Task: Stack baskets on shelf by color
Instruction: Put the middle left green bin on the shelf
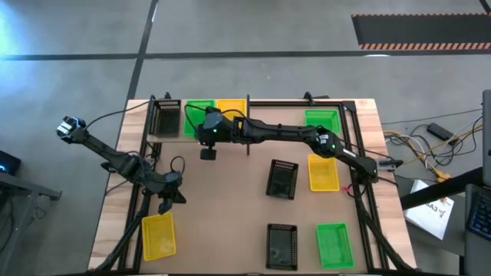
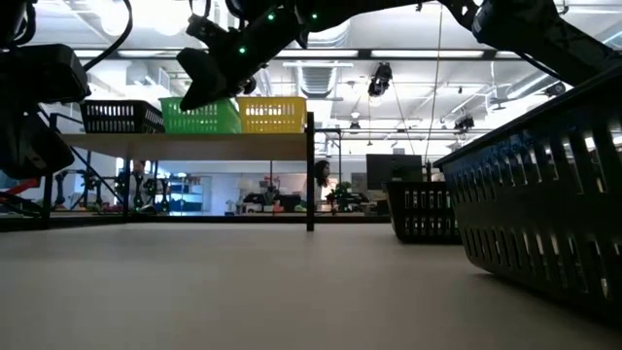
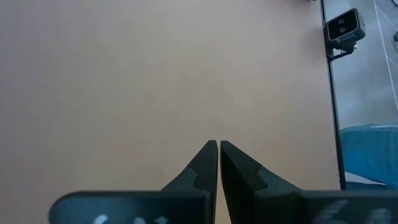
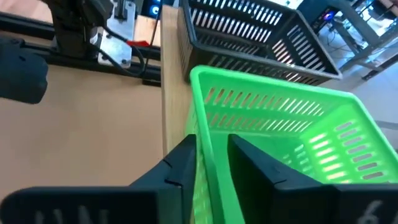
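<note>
A green basket (image 4: 280,124) sits on the pale wood shelf (image 4: 174,93) at the far left, between a black basket (image 1: 165,116) and a yellow basket (image 1: 230,110). In the low view all three stand in a row on the shelf (image 2: 194,146). My right gripper (image 4: 211,146) reaches across from the right and is opening on the green basket (image 1: 199,113). My left gripper (image 3: 217,146) is shut and empty above bare tabletop at the left (image 1: 165,195). My right gripper has let go of the green basket at the wall (image 4: 208,134) that runs along the shelf's front edge. One finger is inside the basket and one outside. The fingers slant down from the table's right. The basket sits level with its bottom on the shelf.
Loose on the table are a yellow basket (image 1: 159,234) at the near left, two black baskets (image 1: 282,179) (image 1: 281,245), a yellow one (image 1: 323,172) and a green one (image 1: 334,245). Another green basket (image 1: 322,119) lies at the far right. A black post (image 2: 310,170) holds up the shelf.
</note>
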Tool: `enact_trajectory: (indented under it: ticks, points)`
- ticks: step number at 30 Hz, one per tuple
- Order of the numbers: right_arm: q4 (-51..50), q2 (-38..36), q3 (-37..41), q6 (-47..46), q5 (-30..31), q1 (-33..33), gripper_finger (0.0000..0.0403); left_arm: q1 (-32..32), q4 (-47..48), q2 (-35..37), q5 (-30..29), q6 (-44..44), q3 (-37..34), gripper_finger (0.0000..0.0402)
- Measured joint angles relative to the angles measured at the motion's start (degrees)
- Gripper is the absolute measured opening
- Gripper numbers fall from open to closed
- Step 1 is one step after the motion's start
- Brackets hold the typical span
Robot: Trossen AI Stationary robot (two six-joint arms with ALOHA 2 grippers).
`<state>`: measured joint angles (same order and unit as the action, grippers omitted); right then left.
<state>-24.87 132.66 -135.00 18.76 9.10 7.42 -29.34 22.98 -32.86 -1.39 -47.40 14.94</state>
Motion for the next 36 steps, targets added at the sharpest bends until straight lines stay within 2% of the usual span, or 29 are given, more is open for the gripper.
enact_trajectory:
  ticks: [10,25,28,31,33,36]
  points:
    - [0.4,0.0,0.02,2.67,0.73,0.63,0.0144,0.0,-0.02,0.0,0.0,0.04,-0.02,0.0001]
    - [6.14,-0.44,0.02,3.81,2.37,-1.13,0.0154,0.01,-0.07,0.0,0.05,-0.11,-0.02,0.0002]
    - [4.25,-1.39,0.04,3.23,3.58,-2.78,0.0158,0.0,-0.13,0.0,0.07,-0.13,-0.02,0.0002]
    - [-0.12,-3.35,0.04,0.83,7.22,-4.6,0.0159,0.02,-0.2,0.0,0.07,-0.15,-0.02,0.0002]
    - [-4.48,-5.33,0.04,-2.38,10.13,-5.76,0.0157,0.01,-0.7,0.02,0.09,-0.17,-0.02,0.0002]
    - [-12.45,-9.21,0.04,-8.72,10.9,-7.14,0.0148,0.0,-2.66,0.06,0.31,-0.2,0.06,0.0002]
